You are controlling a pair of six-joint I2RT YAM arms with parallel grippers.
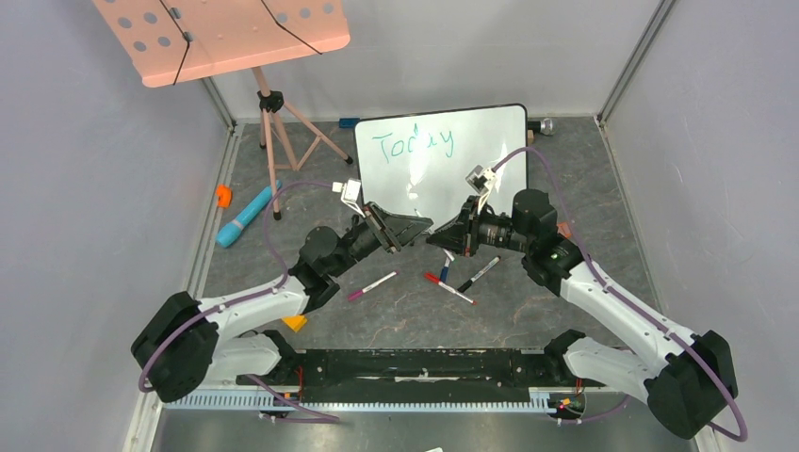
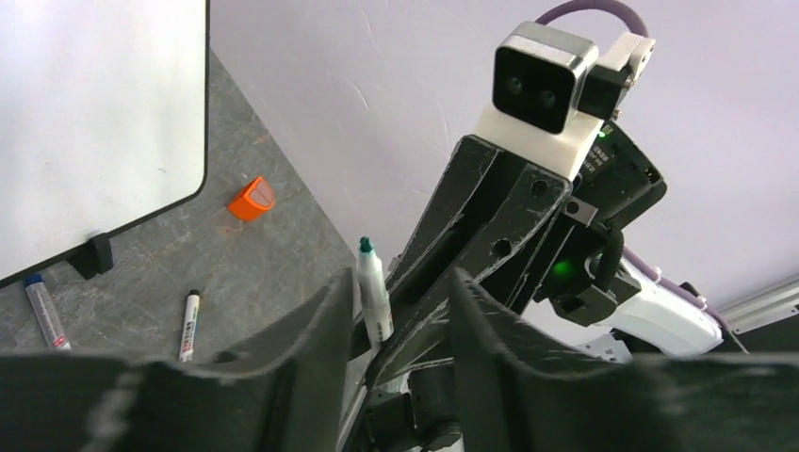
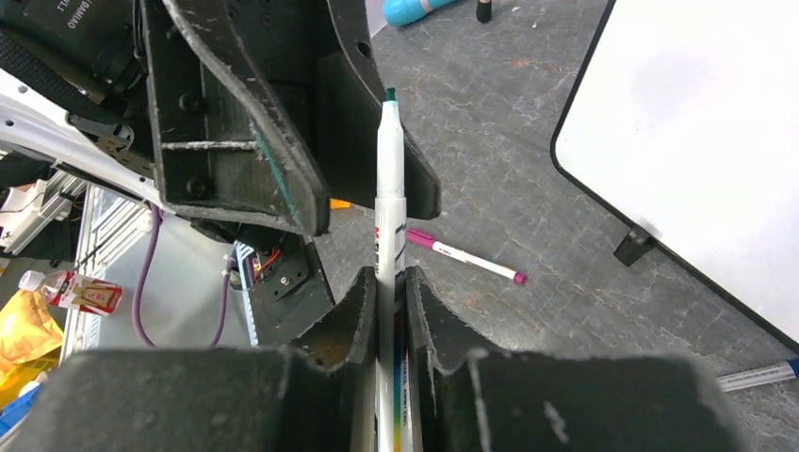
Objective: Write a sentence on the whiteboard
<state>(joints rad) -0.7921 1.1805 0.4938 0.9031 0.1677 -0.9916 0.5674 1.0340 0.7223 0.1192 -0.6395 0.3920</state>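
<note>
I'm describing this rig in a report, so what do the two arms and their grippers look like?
The left arm and right arm have white links between bulky black joints, each trailing a purple cable. The left gripper and right gripper are black with scuffed wedge-shaped fingers. A green light glows on the right arm.

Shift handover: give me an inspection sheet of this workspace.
Surface: grey mottled tabletop, no spills seen.
Job's things: whiteboard standing at the back; sentence reads only "Today".
Clutter: purple marker, red marker, black marker, blue cylinder, orange cap.
Grippers: right gripper shut on uncapped green marker; left gripper open, jaws either side of it.
Cables: purple cables looped along both arms.
Surroundings: pink music stand back left; pale walls.
</note>
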